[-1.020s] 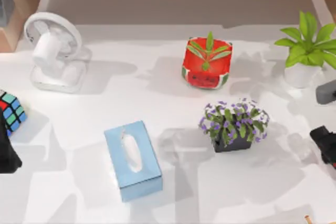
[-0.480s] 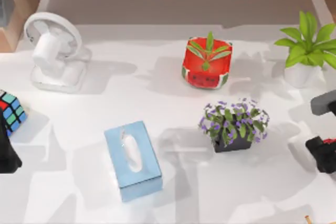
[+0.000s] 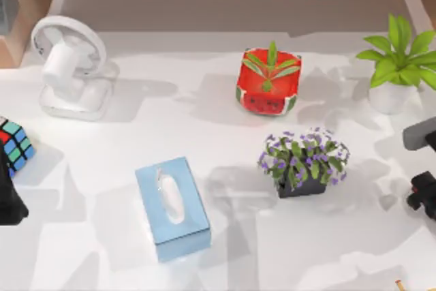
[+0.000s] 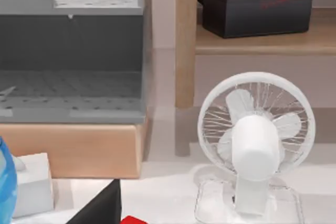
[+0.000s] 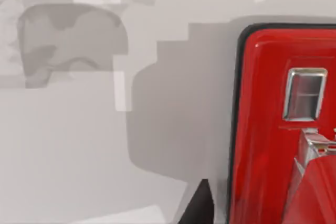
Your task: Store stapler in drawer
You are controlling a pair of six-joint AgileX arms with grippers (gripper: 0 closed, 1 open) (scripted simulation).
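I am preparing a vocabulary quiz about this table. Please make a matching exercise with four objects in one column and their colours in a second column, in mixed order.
Objects:
1. desk fan
2. tissue box
3. stapler
4. flowers in the dark pot

Colours:
A. purple
B. red
C. white
D. light blue

Pairs: 1-C, 2-D, 3-B, 4-A

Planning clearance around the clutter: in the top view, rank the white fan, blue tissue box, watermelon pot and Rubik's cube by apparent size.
1. White fan, largest.
2. Blue tissue box, slightly smaller.
3. Watermelon pot.
4. Rubik's cube, smallest as seen, though the picture's left edge cuts it off, so its full extent is unsure.
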